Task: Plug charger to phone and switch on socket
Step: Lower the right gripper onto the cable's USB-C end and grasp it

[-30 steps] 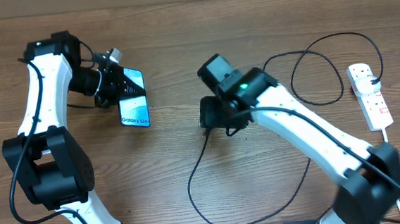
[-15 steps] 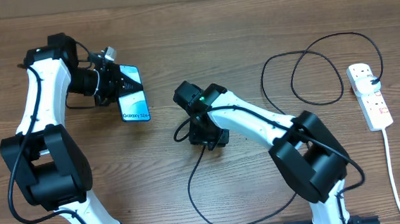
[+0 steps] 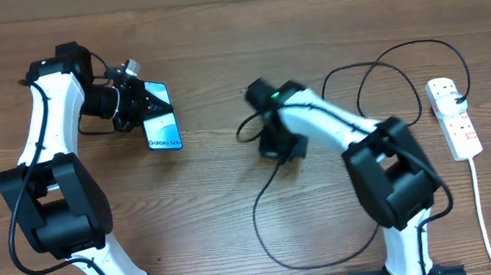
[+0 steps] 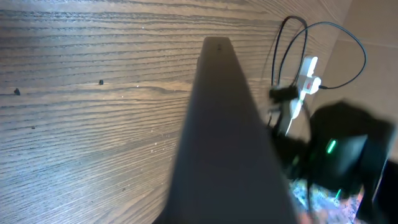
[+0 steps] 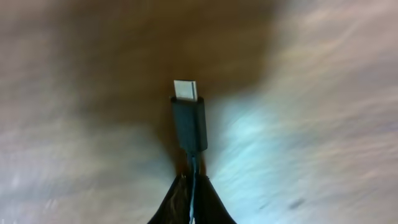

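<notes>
Step in hand: mating plug to port.
- Right hand (image 3: 278, 146) clenched on charger (image 5: 188, 122) just behind connector, tip sticking out clear, mid-worktop (image 3: 221, 35).
- Left hand (image 3: 139, 103) grasping phone (image 3: 163, 120) across its middle, screen lit, left side of worktop.
- Next: likely carry tip across to phone, line up with port; port not visible.
- Socket (image 3: 454, 117) well apart at right edge; judged not yet switched.
- Cable slack loops near right arm: snag risk.

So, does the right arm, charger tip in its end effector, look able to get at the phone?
Probably yes: only bare table lies between the right end effector and the phone, whose Galaxy end sticks out free of the left end effector, and the charger trails in slack loops.
</notes>
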Robot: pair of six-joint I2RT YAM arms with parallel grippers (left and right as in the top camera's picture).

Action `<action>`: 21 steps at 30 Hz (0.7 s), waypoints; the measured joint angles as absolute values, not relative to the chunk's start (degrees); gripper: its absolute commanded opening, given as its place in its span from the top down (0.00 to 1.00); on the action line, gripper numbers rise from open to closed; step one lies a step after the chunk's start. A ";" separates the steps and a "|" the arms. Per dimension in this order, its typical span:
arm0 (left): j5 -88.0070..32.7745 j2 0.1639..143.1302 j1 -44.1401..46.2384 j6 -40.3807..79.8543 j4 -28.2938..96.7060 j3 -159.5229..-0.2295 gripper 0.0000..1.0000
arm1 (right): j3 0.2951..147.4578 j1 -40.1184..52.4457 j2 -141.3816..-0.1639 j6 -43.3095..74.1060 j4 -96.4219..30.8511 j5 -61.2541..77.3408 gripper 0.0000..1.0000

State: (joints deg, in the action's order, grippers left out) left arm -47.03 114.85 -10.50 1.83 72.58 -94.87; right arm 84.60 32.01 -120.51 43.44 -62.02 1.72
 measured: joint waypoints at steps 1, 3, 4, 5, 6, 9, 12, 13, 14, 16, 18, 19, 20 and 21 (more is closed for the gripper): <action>-47.00 114.85 -10.50 1.80 72.60 -94.87 0.96 | 84.60 30.22 -120.51 42.02 -61.95 2.11 0.75; -46.85 114.85 -10.50 1.80 72.60 -94.87 0.96 | 84.60 26.68 -120.51 39.51 -62.46 2.68 0.36; -46.85 114.85 -10.50 1.80 72.60 -94.87 0.96 | 84.60 25.63 -120.51 38.83 -62.92 2.74 0.32; -46.85 114.85 -10.50 1.80 72.58 -94.87 0.96 | 84.60 24.47 -120.51 37.87 -63.66 2.81 0.32; -46.83 114.85 -10.50 1.80 72.58 -94.87 0.96 | 84.62 23.81 -120.51 37.30 -64.16 2.76 0.32; -46.83 114.85 -10.50 1.80 72.58 -94.85 0.96 | 84.62 23.00 -120.53 35.99 -64.55 2.79 0.36; -46.81 114.85 -10.50 1.80 72.55 -94.85 0.96 | 84.62 23.11 -120.57 36.49 -64.84 3.07 0.42; -46.81 114.85 -10.50 1.83 72.53 -94.85 0.95 | 84.60 23.29 -120.57 36.93 -65.19 3.03 0.43; -46.78 114.85 -10.50 1.83 72.53 -94.85 0.96 | 84.62 23.44 -120.60 37.50 -65.39 2.98 0.45; -46.78 114.85 -10.50 1.80 72.53 -94.85 0.96 | 84.60 23.86 -120.60 38.92 -65.39 2.59 0.53; -46.65 114.85 -10.50 1.80 72.53 -94.85 0.96 | 84.60 24.36 -120.60 40.42 -65.10 1.85 0.61; -46.63 114.85 -10.50 1.83 72.53 -94.85 0.96 | 84.62 24.56 -120.60 40.86 -64.79 1.56 0.67; -46.63 114.85 -10.50 1.80 72.53 -94.85 0.96 | 84.60 24.75 -120.60 41.32 -64.42 1.41 0.68; -46.63 114.85 -10.50 1.83 72.53 -94.85 0.96 | 84.62 24.86 -120.60 41.85 -64.07 1.23 0.68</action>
